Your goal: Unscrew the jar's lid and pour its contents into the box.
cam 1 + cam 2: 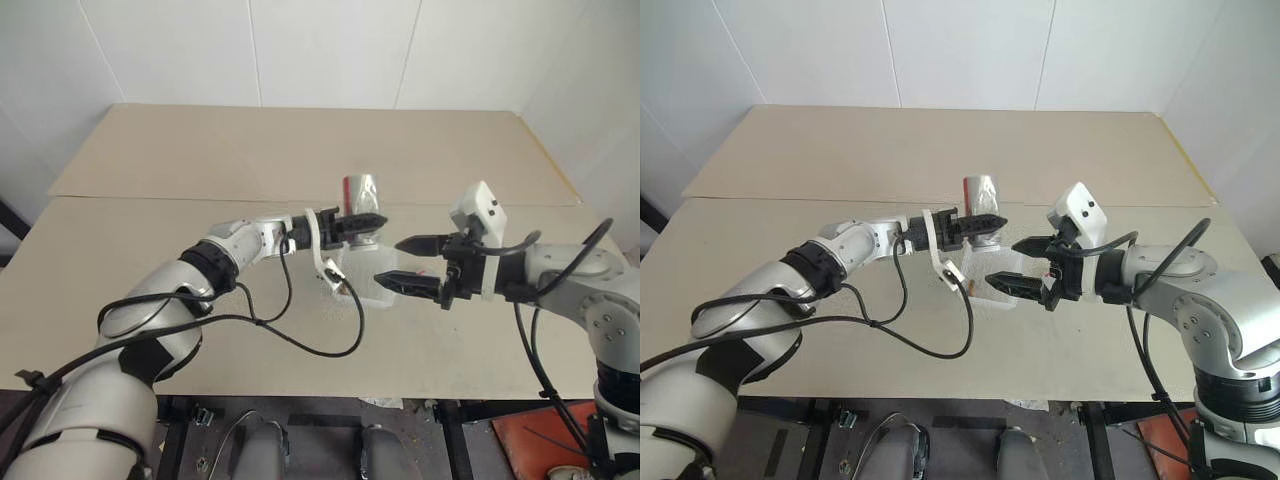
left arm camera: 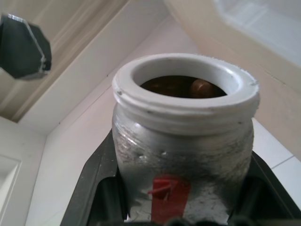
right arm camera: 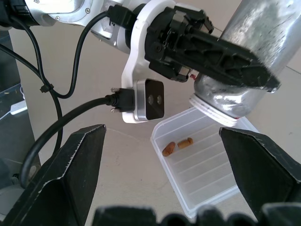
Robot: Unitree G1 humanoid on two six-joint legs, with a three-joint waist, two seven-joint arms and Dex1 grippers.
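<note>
Right pincer (image 3: 164, 188) nearest, black fingers spread wide, empty. Left pincer (image 1: 352, 226) pinching jar (image 3: 247, 75), lid off, mouth tipped over box (image 3: 202, 165) on worktop (image 1: 200, 290). Two brown bits (image 3: 178, 145) lie in box; more inside jar. Advice: tilt further, keep mouth over box centre. Jar silvery, scuffed, white threaded neck, red label; box translucent, ribbed, low-walled.

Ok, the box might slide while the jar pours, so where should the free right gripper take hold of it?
Probably the box's low wall on the side away from the jar, from above, one finger inside, one outside: it lies flat, with thin upright walls, and the right gripper is open.
</note>
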